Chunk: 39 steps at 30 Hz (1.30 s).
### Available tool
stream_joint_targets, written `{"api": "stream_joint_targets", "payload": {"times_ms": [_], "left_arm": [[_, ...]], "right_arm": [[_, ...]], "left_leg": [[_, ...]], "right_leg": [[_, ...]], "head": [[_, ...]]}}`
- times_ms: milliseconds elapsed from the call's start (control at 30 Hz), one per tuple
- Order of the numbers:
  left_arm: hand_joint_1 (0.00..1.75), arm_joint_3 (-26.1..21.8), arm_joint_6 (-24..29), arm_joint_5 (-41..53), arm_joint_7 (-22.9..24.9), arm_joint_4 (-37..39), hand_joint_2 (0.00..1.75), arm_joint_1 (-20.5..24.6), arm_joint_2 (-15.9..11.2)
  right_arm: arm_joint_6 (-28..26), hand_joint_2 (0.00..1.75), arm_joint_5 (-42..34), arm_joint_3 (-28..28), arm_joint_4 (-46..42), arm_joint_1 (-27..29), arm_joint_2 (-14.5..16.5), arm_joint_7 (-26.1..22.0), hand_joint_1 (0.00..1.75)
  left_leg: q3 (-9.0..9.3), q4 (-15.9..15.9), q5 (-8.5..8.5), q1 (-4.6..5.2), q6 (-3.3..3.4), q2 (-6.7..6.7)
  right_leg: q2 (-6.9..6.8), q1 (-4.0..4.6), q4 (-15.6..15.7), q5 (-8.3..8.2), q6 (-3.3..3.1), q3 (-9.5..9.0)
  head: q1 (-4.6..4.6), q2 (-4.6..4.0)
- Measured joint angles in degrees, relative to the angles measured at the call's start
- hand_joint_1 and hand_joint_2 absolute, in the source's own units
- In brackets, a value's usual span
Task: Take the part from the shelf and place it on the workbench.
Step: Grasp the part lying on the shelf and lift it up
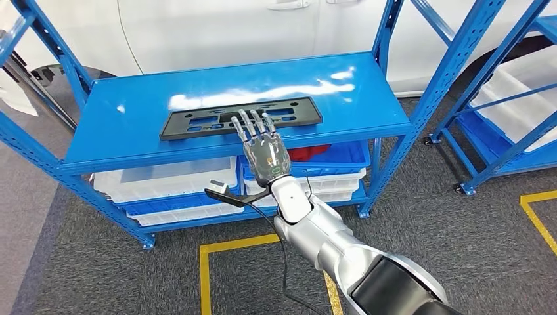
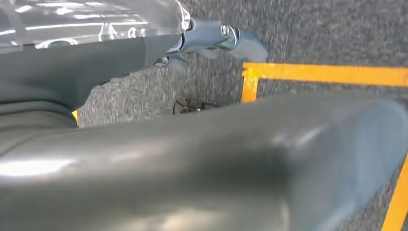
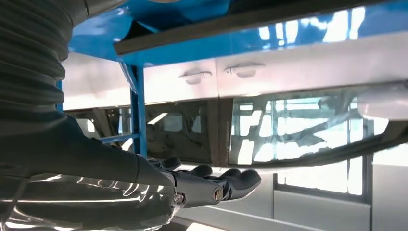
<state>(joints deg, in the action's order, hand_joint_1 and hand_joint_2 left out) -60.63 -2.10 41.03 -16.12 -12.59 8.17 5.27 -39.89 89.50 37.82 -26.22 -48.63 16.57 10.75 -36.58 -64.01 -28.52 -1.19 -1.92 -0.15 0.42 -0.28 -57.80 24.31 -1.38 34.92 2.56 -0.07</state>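
Observation:
The part, a flat black plate frame with cut-outs (image 1: 197, 123), lies along the front half of the blue shelf top (image 1: 125, 105). My right hand (image 1: 263, 147) reaches in from the front with its fingers straight and spread over the part's near edge, right of its middle. In the right wrist view the right hand (image 3: 211, 185) holds nothing, and a gap shows between its fingers and the dark edge of the part (image 3: 240, 21). My left hand (image 2: 144, 144) hangs over the grey carpet with nothing in it.
Under the shelf top stand white bins (image 1: 164, 180) and a blue bin (image 1: 345, 157) with something red inside (image 1: 309, 153). A second blue rack (image 1: 499, 98) stands at the right, and a white car (image 1: 230, 26) behind. Yellow tape (image 1: 230, 246) marks the carpet.

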Motion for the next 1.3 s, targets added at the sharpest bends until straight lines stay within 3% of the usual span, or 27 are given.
{"api": "stream_joint_targets", "payload": {"times_ms": [67, 100, 133, 200, 267, 300, 433, 500, 567, 600, 633, 667, 733, 767, 833, 933, 1000, 1067, 1100, 1133, 1167, 1233, 1300], "left_arm": [[0.00, 0.0, 0.1, 0.0, 0.1, 0.0, 0.00, -0.3, 0.0], [0.00, 0.0, 0.2, 0.0, 0.2, 0.0, 0.00, -0.5, -0.1], [0.00, 0.0, 0.2, -0.1, 0.3, 0.0, 0.00, -0.8, -0.1], [0.00, 0.0, 0.3, -0.1, 0.4, 0.0, 0.00, -1.1, -0.2], [0.00, 0.0, 0.3, -0.1, 0.5, 0.0, 0.00, -1.0, -0.2], [0.00, 0.0, 0.4, 0.0, 0.6, 0.0, 0.00, -1.0, -0.3], [0.00, 0.0, 0.3, 0.0, 0.9, 0.0, 0.00, -1.0, -0.2], [0.00, 0.0, 0.2, 0.0, 1.0, 0.0, 0.00, -0.9, -0.1], [0.00, 0.0, 0.0, -0.1, 1.0, 0.0, 0.00, -0.7, -0.1], [0.00, 0.0, -0.1, -0.1, 1.0, 0.0, 0.00, -0.7, -0.1], [0.00, 0.0, -0.1, -0.1, 1.0, 0.0, 0.00, -0.8, -0.1], [0.00, 0.0, -0.2, -0.1, 1.0, 0.0, 0.00, -0.8, -0.1], [0.00, 0.1, -0.3, -0.1, 1.0, 0.0, 0.00, -0.7, 0.0], [0.00, 0.2, -0.4, -0.1, 1.0, 0.0, 0.00, -0.7, 0.0], [0.00, 0.3, -0.5, -0.1, 1.0, 0.0, 0.00, -0.5, 0.0], [0.00, 0.3, -0.8, -0.2, 1.0, 0.0, 0.00, -0.5, 0.0], [0.00, 0.3, -0.9, -0.2, 0.9, 0.0, 0.00, -0.4, 0.0], [0.00, 0.3, -0.9, -0.2, 0.9, 0.0, 0.00, -0.5, 0.0], [0.00, 0.3, -1.0, -0.2, 0.9, 0.0, 0.00, -0.5, 0.0], [0.00, 0.3, -1.0, -0.2, 0.8, 0.0, 0.00, -0.5, 0.0], [0.00, 0.3, -1.0, -0.2, 0.8, 0.0, 0.00, -0.6, 0.0], [0.00, 0.3, -1.1, -0.2, 0.8, 0.0, 0.00, -0.5, -0.1], [0.00, 0.3, -1.1, -0.1, 0.7, 0.0, 0.00, -0.4, -0.1]], "right_arm": [[0.0, 1.75, 0.0, -0.3, -0.2, 0.1, 0.0, -0.2, 0.00], [0.0, 1.75, 0.0, -0.5, -0.2, 0.3, -0.1, -0.4, 0.00], [0.0, 1.75, -0.1, -0.7, -0.2, 0.5, -0.1, -0.5, 0.00], [0.0, 1.75, -0.5, -1.1, -0.3, 0.7, -0.1, -0.9, 0.00], [0.0, 1.75, -0.9, -1.5, -0.4, 0.7, -0.2, -1.2, 0.00], [0.0, 1.75, -1.0, -1.7, -0.5, 0.7, -0.2, -1.4, 0.00], [-0.1, 1.75, -1.1, -2.3, -0.7, 0.9, -0.2, -1.7, 0.00], [-0.1, 0.87, -1.1, -2.6, -0.8, 0.8, -0.2, -1.7, 0.00], [-0.1, 0.00, -0.9, -2.7, -0.8, 1.0, -0.3, -1.7, 0.00], [-0.1, 0.00, -1.0, -2.7, -0.8, 1.2, -0.3, -1.7, 0.00], [0.0, 0.00, -1.2, -2.7, -0.8, 1.4, -0.4, -1.8, 0.00], [0.0, 0.00, -1.6, -2.7, -0.7, 1.6, -0.4, -2.0, 0.00], [0.0, 0.00, -2.6, -2.7, -0.4, 1.4, -0.4, -2.9, 0.00], [-0.1, 0.00, -3.0, -2.7, 0.0, 1.3, -0.3, -3.4, 0.00], [-0.1, 0.00, -3.3, -2.7, 0.9, 1.1, -0.1, -3.9, 0.00], [-0.1, 0.00, -3.1, -2.7, 1.6, 1.2, 0.2, -4.0, 0.00], [-0.1, 0.00, -3.0, -2.7, 1.9, 1.0, 0.5, -3.9, 0.00], [-0.1, 0.00, -2.6, -2.7, 2.3, 1.0, 0.8, -3.9, 0.00], [-0.1, 0.00, -2.5, -2.7, 2.5, 1.1, 0.8, -3.9, 0.00], [-0.1, 0.00, -2.2, -2.7, 2.7, 1.2, 0.8, -3.9, 0.00], [-0.1, 0.00, -2.0, -2.7, 2.8, 1.3, 0.9, -3.9, 0.00], [-0.1, 0.00, -1.7, -2.7, 3.0, 1.4, 1.0, -3.9, 0.00], [-0.1, 0.00, -1.4, -2.7, 3.1, 1.3, 1.1, -3.8, 0.00]], "left_leg": [[-3.57, -6.9, -2.58, -0.01, -0.14, -0.01], [-4.68, -8.8, -2.72, -0.02, -0.15, -0.01], [-4.85, -8.7, -1.85, -0.01, -0.08, -0.01], [-2.54, -3.2, 1.97, 0.02, 0.32, 0.00], [0.46, 3.2, 4.37, 0.32, 0.91, -0.01], [1.25, 4.9, 4.64, 0.48, 1.16, -0.03], [1.73, 6.0, 4.47, 0.24, 2.06, -0.04], [1.97, 6.3, 4.55, 0.00, 2.51, 0.03], [2.00, 6.3, 4.48, 0.00, 2.72, 0.04], [2.03, 6.3, 4.44, 0.00, 2.73, 0.02], [2.08, 6.3, 4.39, -0.01, 2.69, 0.00], [2.17, 6.3, 4.32, -0.02, 2.61, -0.04], [2.37, 6.1, 4.08, 0.03, 2.25, -0.12], [2.38, 6.0, 3.95, 0.13, 2.00, -0.16], [2.34, 6.0, 3.80, 0.29, 1.37, -0.19], [2.26, 5.7, 3.26, 0.09, 0.39, -0.15], [0.55, 1.6, 0.82, -0.02, -0.03, -0.12], [-3.11, -6.2, -2.68, -0.03, -0.28, -0.10], [-4.72, -9.3, -3.60, -0.04, -0.34, -0.10], [-5.50, -10.6, -3.46, -0.03, -0.32, -0.10], [-5.12, -9.6, -2.19, -0.02, -0.20, -0.10], [-1.69, -2.1, 1.90, 0.04, 0.36, -0.10], [1.34, 4.2, 4.01, 0.30, 0.93, -0.13]], "right_leg": [[-0.02, 0.21, 0.0, 0.25, -0.39, -0.26], [0.01, 0.34, 0.0, 0.37, -0.50, -0.40], [0.06, 0.44, -0.1, 0.51, -0.56, -0.57], [0.21, 0.56, -0.2, 0.86, -0.45, -0.98], [0.28, 0.81, -0.5, 1.23, -0.08, -1.12], [0.27, 0.88, -0.6, 1.34, 0.17, -1.06], [0.22, 0.87, -1.3, 2.13, 1.28, -0.76], [0.16, 0.68, -6.0, 4.84, 1.90, 1.39], [0.11, 0.32, -13.9, 8.10, 2.32, 5.43], [0.07, 0.13, -16.6, 8.66, 2.46, 6.95], [0.02, -0.04, -17.1, 8.10, 2.54, 7.49], [-0.03, -0.18, -15.3, 6.45, 2.55, 6.84], [-0.11, -0.33, -7.4, 2.27, 2.36, 3.28], [-0.12, -0.27, -3.9, 0.95, 2.19, 1.71], [-0.07, -0.05, -1.0, 0.43, 1.76, 0.45], [-0.02, -0.05, -0.5, 0.30, 0.73, 0.23], [-0.08, -0.22, -0.1, 0.20, 0.09, -0.09], [-0.10, -0.03, -0.2, 0.33, -0.25, -0.19], [-0.10, 0.10, -0.2, 0.41, -0.35, -0.24], [-0.08, 0.21, -0.2, 0.49, -0.42, -0.31], [-0.04, 0.31, -0.3, 0.60, -0.45, -0.44], [0.05, 0.44, -0.4, 0.94, -0.31, -0.83], [0.12, 0.66, -0.6, 1.25, 0.10, -0.94]], "head": [[-0.01, 0.00], [-0.01, 0.00], [-0.01, 0.00], [-0.01, 0.00], [-0.01, 0.00], [-0.01, 0.00], [0.00, 0.01], [-0.01, 0.00], [-0.01, 0.01], [-0.01, 0.01], [-0.01, 0.01], [-0.01, 0.00], [-0.01, 0.00], [0.00, 0.01], [0.00, 0.01], [0.00, 0.01], [0.00, 0.01], [-0.01, 0.01], [-0.01, 0.01], [-0.01, 0.00], [-0.01, 0.00], [-0.01, 0.00], [-0.01, 0.00]]}}
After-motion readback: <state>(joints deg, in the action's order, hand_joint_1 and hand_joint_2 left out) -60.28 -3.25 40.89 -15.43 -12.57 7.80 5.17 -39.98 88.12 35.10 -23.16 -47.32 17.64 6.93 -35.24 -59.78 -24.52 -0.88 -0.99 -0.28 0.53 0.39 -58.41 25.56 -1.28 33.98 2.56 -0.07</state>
